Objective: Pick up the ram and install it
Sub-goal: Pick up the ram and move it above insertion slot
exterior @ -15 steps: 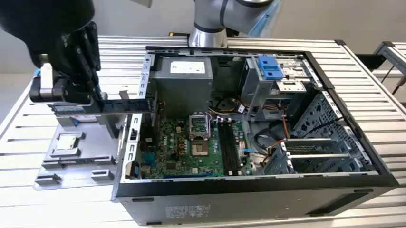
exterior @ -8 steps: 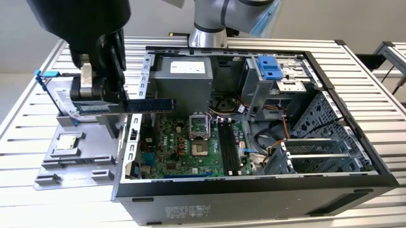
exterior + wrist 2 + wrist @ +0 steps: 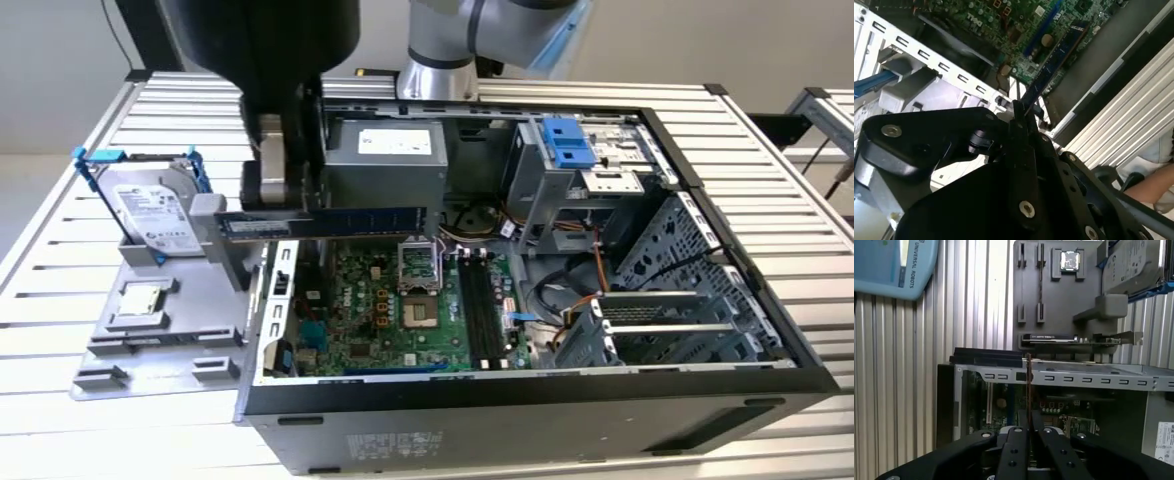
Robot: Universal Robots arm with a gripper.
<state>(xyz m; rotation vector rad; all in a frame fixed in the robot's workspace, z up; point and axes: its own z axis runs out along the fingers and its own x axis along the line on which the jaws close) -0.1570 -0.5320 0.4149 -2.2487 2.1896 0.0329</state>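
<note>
The end effector (image 3: pixel 283 212) is clenched near one end of the ram (image 3: pixel 367 219); it seems light, stiff, fragile.

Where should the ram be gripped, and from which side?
Pinch the ram near one end, jaws on its two flat faces, coming from above, as the gripper does now; it is thin, and its lower edge should stay free.

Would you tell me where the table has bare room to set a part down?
At the exterior view's lower left, the table is bare below the tray, left of the case; a bare strip runs along the case at that view's right. The drive crowds the tray; the gripper holds the ram over the case.
</note>
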